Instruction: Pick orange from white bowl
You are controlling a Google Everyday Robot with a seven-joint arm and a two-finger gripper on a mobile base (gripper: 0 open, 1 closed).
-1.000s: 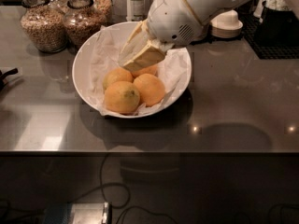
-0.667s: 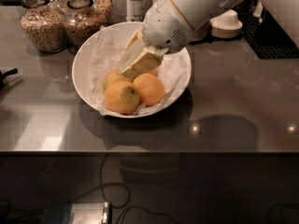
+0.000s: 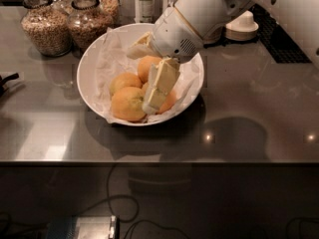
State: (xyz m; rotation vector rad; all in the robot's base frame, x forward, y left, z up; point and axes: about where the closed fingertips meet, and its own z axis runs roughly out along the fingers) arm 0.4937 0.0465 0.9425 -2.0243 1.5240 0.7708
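The wide white bowl (image 3: 85,86), lined with crumpled white paper (image 3: 107,59), sits on the dark counter and holds several oranges. One orange (image 3: 128,104) lies at the front left, another (image 3: 124,81) behind it, and one (image 3: 149,66) at the back. My gripper (image 3: 141,79) reaches down into the bowl from the upper right. It is open. One cream finger (image 3: 159,86) points down over the right side of the pile and the other (image 3: 137,50) sits behind the back orange, which lies between them. A further orange (image 3: 170,102) is partly hidden by the lower finger.
Two glass jars of grain (image 3: 46,28) (image 3: 90,25) stand behind the bowl at the left, with a bottle (image 3: 146,1) behind them. A small upturned white bowl on stacked plates (image 3: 242,26) and a black grid mat (image 3: 284,40) are at the back right. A black object (image 3: 7,81) pokes in at the left edge.
The gripper has moved down and deeper into the bowl, and its fingers have spread apart around the back orange. The oranges and the bowl have stayed in place.
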